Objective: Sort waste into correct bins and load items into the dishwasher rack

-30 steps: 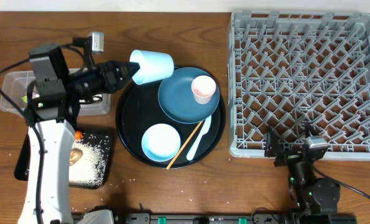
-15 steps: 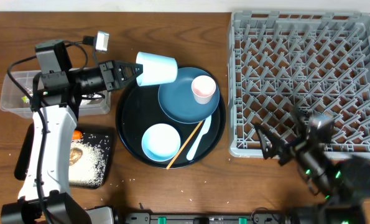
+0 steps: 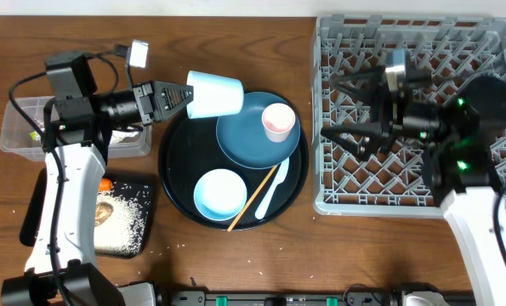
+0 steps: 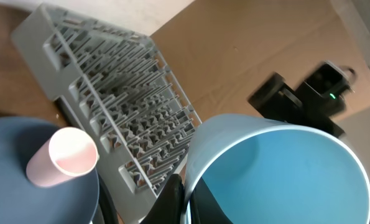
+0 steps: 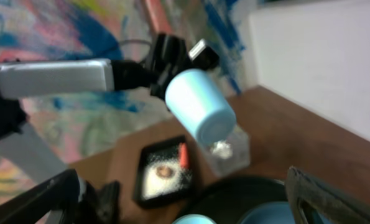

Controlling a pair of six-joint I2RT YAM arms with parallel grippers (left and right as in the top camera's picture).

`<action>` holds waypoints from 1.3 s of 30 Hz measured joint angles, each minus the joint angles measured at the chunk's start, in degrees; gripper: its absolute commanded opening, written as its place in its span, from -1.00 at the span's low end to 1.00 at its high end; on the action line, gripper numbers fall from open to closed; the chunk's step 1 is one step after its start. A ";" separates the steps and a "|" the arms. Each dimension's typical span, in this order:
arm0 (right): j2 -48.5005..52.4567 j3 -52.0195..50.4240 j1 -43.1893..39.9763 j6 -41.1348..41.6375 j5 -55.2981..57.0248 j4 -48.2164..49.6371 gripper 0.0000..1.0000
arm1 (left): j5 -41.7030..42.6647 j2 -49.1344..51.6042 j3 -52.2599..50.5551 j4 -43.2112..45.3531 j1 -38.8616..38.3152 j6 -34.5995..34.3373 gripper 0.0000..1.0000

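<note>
Waste is gathered to the left of the round black tray (image 3: 169, 174). A clear box (image 3: 19, 119), partly hidden by the left arm, is set off the tray's upper left. A shallow black tray (image 3: 138, 191) is set off its lower left, and white rice grains (image 3: 132, 217) and a small brown lump (image 3: 106, 211) are held in it. An orange carrot (image 3: 106, 183) is glimpsed at its top edge beside the arm. Above the round tray's upper-left rim, a light blue cup (image 3: 217, 93) is held on its side in the air by the left gripper (image 3: 183, 95), which is clamped on the cup's rim. On the round tray's upper part a large dark blue plate (image 3: 244, 140) is laid, with a pink cup (image 3: 278, 121) stood upright on it. In the lower part a small light blue bowl (image 3: 218, 194) is placed, and a wooden chopstick (image 3: 251, 202) and a white spoon (image 3: 272, 189) are laid slanting just right of it. Right of the round tray, the grey dishwasher rack (image 3: 338, 200) is set on the bench (image 3: 338, 255). The right gripper (image 3: 352, 109) is held over the rack's left part, pointed toward the round tray, fingers spread wide with nothing between them.
</note>
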 measured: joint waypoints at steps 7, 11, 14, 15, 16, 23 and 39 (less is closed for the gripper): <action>11.30 0.20 1.18 12.41 -3.58 6.80 0.98 | 2.40 0.00 0.00 9.01 -0.07 -3.76 -0.88; 15.56 0.20 3.69 16.26 -3.45 12.20 0.98 | 2.45 0.00 0.00 10.84 -1.38 -5.42 -0.88; 16.57 0.20 5.29 18.64 -2.38 16.52 0.91 | 1.51 0.00 0.00 11.13 -3.89 -5.90 -0.88; 16.57 0.20 5.38 18.91 -2.14 16.79 0.89 | 1.14 0.00 0.00 11.52 -4.66 -6.01 -0.88; 16.57 0.20 5.66 19.34 -1.46 17.18 0.86 | 0.87 0.00 0.00 12.11 -5.60 -6.08 -0.88; 16.57 0.20 7.65 20.24 1.49 18.84 0.72 | -0.98 0.00 0.00 13.18 -8.57 -6.14 -0.88; 16.57 0.20 14.58 14.75 4.57 21.62 0.83 | -2.29 0.00 0.00 13.20 -8.59 -6.12 -0.88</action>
